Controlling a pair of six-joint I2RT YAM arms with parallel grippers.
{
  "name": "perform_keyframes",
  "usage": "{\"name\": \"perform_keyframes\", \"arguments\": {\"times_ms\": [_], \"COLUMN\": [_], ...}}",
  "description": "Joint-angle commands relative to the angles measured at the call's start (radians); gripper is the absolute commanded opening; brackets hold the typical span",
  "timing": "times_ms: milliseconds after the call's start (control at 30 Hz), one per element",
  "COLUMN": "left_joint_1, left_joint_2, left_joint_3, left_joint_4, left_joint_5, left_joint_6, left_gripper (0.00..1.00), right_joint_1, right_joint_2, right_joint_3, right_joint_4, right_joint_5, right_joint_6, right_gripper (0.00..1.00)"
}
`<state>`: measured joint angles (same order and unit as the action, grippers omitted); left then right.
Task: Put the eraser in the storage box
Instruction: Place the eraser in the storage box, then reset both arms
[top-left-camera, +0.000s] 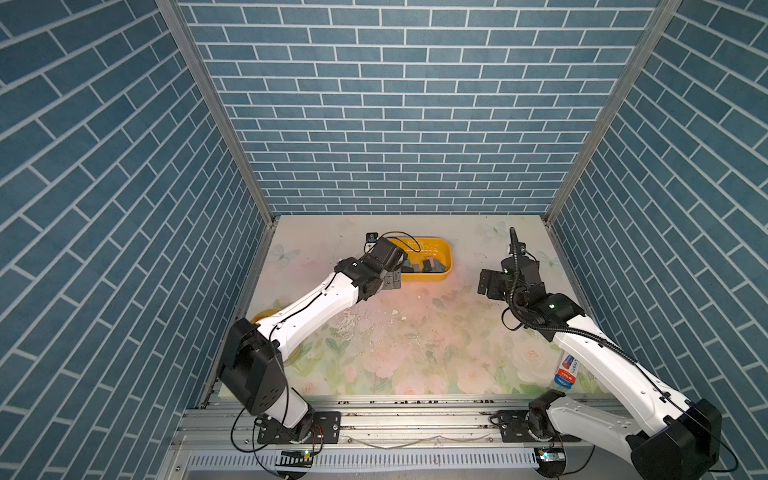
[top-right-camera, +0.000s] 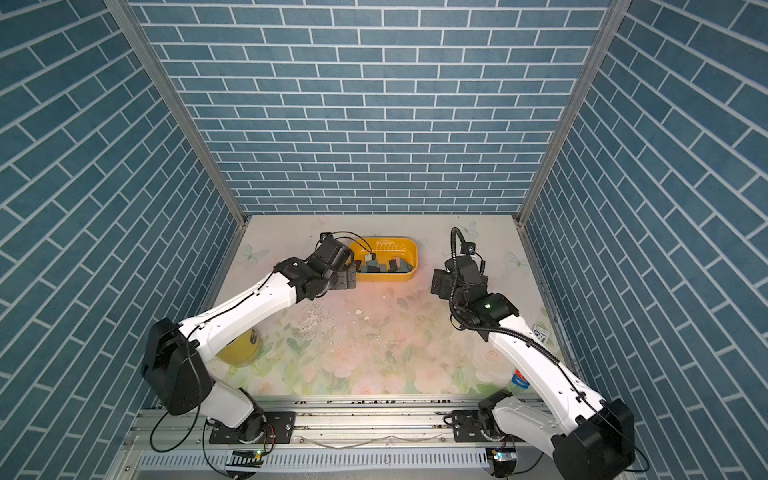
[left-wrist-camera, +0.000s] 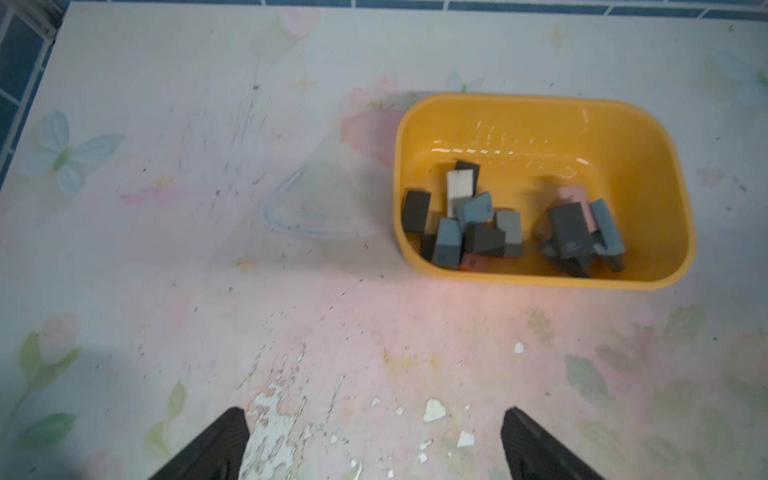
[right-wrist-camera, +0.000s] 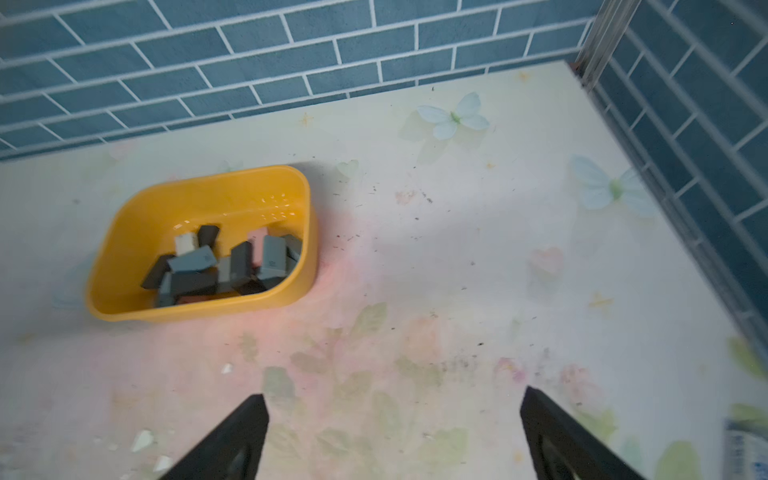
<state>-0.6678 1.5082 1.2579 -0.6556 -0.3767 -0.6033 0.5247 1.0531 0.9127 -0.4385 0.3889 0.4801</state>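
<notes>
The yellow storage box (top-left-camera: 441, 248) (top-right-camera: 409, 249) stands on the floral mat near the back wall. Several erasers (left-wrist-camera: 471, 220) (right-wrist-camera: 226, 266), grey, black, pink and white, lie heaped in its near half. No eraser shows on the mat outside it. My left gripper (top-left-camera: 391, 283) (top-right-camera: 347, 281) hovers at the box's near left corner, open, with only bare mat between its fingers (left-wrist-camera: 232, 432). My right gripper (top-left-camera: 487, 285) (top-right-camera: 440, 285) hangs over the mat to the right of the box (right-wrist-camera: 145, 224), apart from it, open and empty.
A round yellow cup (top-right-camera: 243, 347) stands at the front left, mostly under the left arm. A blue, red and white packet (top-left-camera: 565, 370) lies at the front right beside the right arm. White flakes (left-wrist-camera: 434, 409) dot the mat. Blue brick walls close in three sides.
</notes>
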Motion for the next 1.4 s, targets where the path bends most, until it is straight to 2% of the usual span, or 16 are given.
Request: {"name": "perform_keyframes", "arguments": {"times_ms": [0,200,400,467,600,733,867,1100,1267,1367], "left_joint_1": [-0.003,-0.006,-0.008,-0.009,-0.010,-0.009,-0.007,0.009,0.026,0.070], "left_joint_2": [-0.093,-0.264,-0.379,-0.395,-0.428,-0.476,-0.465,-0.469,-0.512,-0.526], "left_joint_3": [-0.086,-0.231,-0.291,-0.292,-0.320,-0.382,-0.380,-0.401,-0.483,-0.521], "left_joint_4": [0.018,0.040,0.042,0.040,0.055,0.153,0.153,0.184,0.316,0.368], "left_joint_5": [-0.077,-0.138,-0.194,-0.225,-0.289,-0.328,-0.333,-0.431,-0.458,-0.458], "left_joint_6": [-0.028,-0.069,-0.044,-0.006,0.021,0.097,0.137,0.197,0.303,0.308], "left_gripper": [0.99,0.99,0.99,1.00,0.99,1.00,1.00,1.00,0.99,0.99], "right_joint_1": [-0.008,-0.013,-0.020,-0.030,-0.059,-0.093,-0.128,-0.241,-0.285,-0.295], "right_joint_2": [-0.044,-0.086,-0.085,-0.069,-0.098,-0.156,-0.151,0.028,0.173,0.270], "right_joint_3": [-0.015,-0.052,-0.191,-0.202,-0.290,-0.412,-0.508,-0.615,-0.629,-0.616], "right_joint_4": [-0.030,-0.037,0.131,0.156,0.330,0.553,0.771,1.101,1.250,1.308], "right_joint_5": [0.093,0.237,0.424,0.448,0.487,0.459,0.398,0.274,0.208,0.194], "right_joint_6": [-0.011,-0.048,-0.202,-0.221,-0.338,-0.408,-0.446,-0.480,-0.485,-0.514], "right_gripper": [0.99,0.99,0.99,0.99,0.99,0.99,0.99,0.99,0.99,0.99]}}
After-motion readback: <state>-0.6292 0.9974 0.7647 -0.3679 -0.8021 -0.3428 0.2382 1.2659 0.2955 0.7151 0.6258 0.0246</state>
